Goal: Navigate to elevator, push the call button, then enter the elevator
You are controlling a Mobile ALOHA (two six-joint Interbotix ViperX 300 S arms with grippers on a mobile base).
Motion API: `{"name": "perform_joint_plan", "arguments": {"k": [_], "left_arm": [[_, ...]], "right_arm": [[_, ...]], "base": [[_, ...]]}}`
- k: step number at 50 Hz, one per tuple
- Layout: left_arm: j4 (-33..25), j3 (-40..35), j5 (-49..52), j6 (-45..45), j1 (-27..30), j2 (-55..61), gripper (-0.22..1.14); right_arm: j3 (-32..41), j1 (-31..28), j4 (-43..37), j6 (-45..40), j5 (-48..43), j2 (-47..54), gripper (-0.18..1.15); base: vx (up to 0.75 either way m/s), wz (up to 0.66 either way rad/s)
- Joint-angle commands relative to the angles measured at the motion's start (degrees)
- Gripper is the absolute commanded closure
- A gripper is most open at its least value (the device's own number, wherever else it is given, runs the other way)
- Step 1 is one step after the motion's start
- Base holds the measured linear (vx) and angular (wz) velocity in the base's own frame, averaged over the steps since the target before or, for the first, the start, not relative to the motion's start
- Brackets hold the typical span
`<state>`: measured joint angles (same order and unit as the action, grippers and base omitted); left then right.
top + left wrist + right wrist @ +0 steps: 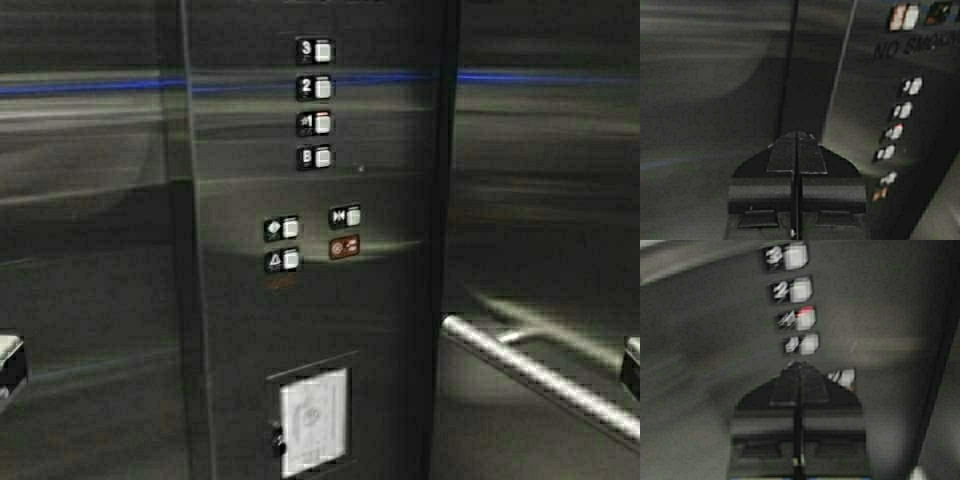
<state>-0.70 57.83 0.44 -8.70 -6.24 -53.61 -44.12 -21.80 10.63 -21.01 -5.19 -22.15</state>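
Note:
I am inside the elevator cabin, facing its brushed steel wall. The horizontal handrail runs along the wall at the right. The closed sliding door is at the left, and the call button is out of view. Straight ahead is the cabin's steel panel with small white square floor buttons. My left gripper is shut and empty, pointing just left of the panel. My right gripper is shut and empty, pointing at the panel just below its floor buttons. Only the edges of both arms show in the high view.
Lower on the panel are door and alarm buttons and a framed white card. A blue stripe reflects across the wall. The left wrist view shows the panel's buttons under "NO SMOKING" lettering. The walls are close ahead.

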Motion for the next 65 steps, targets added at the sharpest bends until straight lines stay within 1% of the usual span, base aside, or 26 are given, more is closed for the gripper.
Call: {"name": "perform_joint_plan", "arguments": {"k": [1,8,12,23,34,50,60,65], "left_arm": [[0.4,-1.9,-0.4,0.6,0.0,3.8,0.89],[2.5,1.0,-6.4,2.8,0.1,6.9,0.89],[2.6,2.5,-9.4,4.5,0.1,8.9,0.89],[1.2,4.7,-10.3,2.0,0.1,12.6,0.89],[1.8,5.3,-11.6,3.5,0.1,13.1,0.89],[1.8,5.6,-12.4,3.9,0.1,12.9,0.89],[1.9,5.7,-12.4,4.0,0.1,13.3,0.89],[1.8,5.7,-12.4,3.7,0.1,12.7,0.89]], "right_arm": [[2.4,-0.3,-0.2,0.0,5.8,-3.7,0.90],[2.5,-0.3,-0.2,0.0,6.0,-4.3,0.90],[2.5,-0.3,-0.1,0.1,5.3,-3.7,0.90],[2.2,-0.2,1.3,0.5,1.4,0.4,0.90],[1.3,-0.2,1.3,1.3,-1.0,5.8,0.90],[1.7,-0.2,1.3,1.3,-2.2,4.0,0.90],[1.3,-0.2,1.4,1.6,-6.7,4.5,0.90],[-0.4,-0.2,1.4,1.5,-7.9,3.8,0.90]], "base": [[-0.15,0.10],[-0.17,0.17],[-0.20,0.28],[-0.22,0.29],[-0.25,0.22],[-0.26,0.10],[-0.24,0.00],[-0.28,0.15]]}}
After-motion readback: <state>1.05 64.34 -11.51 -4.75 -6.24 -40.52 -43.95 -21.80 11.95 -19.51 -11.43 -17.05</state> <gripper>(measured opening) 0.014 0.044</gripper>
